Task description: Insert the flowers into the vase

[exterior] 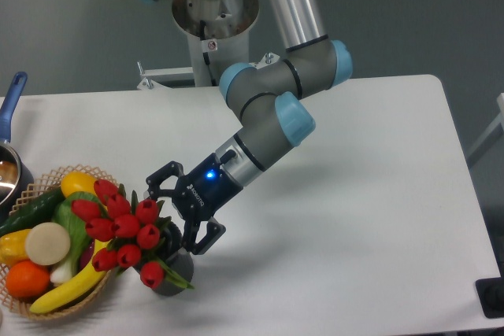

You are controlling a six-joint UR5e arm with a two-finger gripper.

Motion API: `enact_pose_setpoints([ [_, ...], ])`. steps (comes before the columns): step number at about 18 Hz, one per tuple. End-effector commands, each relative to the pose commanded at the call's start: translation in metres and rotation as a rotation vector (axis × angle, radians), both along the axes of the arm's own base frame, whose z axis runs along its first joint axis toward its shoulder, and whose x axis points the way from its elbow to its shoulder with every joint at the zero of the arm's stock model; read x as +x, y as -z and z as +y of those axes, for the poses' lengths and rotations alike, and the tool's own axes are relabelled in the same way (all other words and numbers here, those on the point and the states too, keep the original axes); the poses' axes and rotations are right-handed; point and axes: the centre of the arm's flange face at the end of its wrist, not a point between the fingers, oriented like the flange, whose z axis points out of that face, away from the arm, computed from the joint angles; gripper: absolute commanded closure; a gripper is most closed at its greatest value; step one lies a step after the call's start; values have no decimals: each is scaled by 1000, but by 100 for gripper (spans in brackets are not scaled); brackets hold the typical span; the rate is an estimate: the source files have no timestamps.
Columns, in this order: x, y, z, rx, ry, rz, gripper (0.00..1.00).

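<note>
Camera view, flowers [122, 230] in vase [175, 275] (mostly hidden), wicker basket [47, 304] beside, jaws spread.

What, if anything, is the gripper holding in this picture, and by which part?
Nothing. The gripper stands open, its fingers spread beside the flowers, whose stems go down into the vase.

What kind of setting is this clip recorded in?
Most likely a robotics lab staged as a home tabletop. A bare white table stands before a plain grey wall, with the arm on a metal pedestal. The props are household ones: a wicker basket of fruit, red flowers and a blue-handled pot.
</note>
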Motion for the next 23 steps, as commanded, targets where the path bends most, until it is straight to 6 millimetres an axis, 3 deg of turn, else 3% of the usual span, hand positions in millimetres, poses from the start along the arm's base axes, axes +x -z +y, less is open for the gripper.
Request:
enact_pose_setpoints([
  [4, -31, -29, -32, 2, -97, -9, 0],
  [11, -98, -63, -126, -8, -314, 58, 0],
  [16, -120, -45, -147, -231, -441, 196, 0],
  [23, -155, -57, -164, -495, -576, 377, 0],
])
